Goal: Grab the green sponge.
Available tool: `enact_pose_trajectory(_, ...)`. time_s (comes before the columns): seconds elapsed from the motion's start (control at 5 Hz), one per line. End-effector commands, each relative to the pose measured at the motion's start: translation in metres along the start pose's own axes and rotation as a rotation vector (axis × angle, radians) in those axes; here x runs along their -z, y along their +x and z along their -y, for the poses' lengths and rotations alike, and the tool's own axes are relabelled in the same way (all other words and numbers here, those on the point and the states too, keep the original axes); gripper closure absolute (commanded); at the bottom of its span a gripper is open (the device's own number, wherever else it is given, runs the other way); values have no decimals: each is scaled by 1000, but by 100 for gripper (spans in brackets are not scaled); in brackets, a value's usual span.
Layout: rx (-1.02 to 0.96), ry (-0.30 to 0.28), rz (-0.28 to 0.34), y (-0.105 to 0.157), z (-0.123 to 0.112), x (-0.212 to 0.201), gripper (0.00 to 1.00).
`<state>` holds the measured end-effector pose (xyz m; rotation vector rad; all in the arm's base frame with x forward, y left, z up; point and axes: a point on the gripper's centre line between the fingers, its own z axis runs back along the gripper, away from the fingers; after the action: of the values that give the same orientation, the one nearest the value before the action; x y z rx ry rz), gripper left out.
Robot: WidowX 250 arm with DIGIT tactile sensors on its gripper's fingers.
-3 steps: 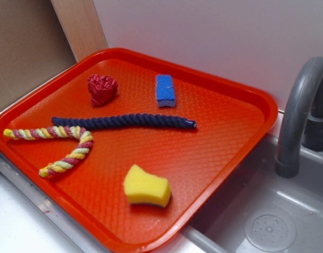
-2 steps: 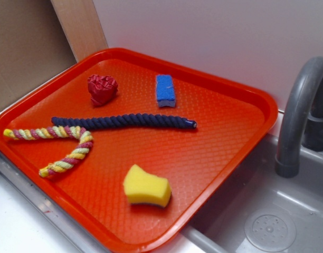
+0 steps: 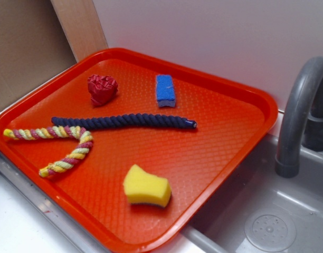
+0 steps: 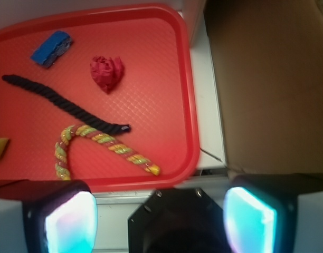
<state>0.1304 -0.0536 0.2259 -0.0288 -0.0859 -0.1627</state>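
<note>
exterior shows the whole green sponge [image 3: 146, 186]; wrist shows only its corner.

Exterior view looks down obliquely at the red tray [image 3: 240, 105]; wrist view overlooks the same tray [image 4: 189, 105] from above.

Kitchen: grey sink [image 3: 267, 221] and faucet [image 3: 298, 110].

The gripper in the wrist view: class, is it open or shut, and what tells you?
Open. The gripper has its two pads far apart with nothing between them, above the red tray.
</note>
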Motion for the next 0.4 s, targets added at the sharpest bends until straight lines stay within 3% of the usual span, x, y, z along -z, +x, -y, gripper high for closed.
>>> enact_pose_trajectory(0.0, 437, 64, 56, 21, 86, 19, 0)
enact_pose_trajectory(0.2, 624, 46, 83, 24, 135, 34, 0)
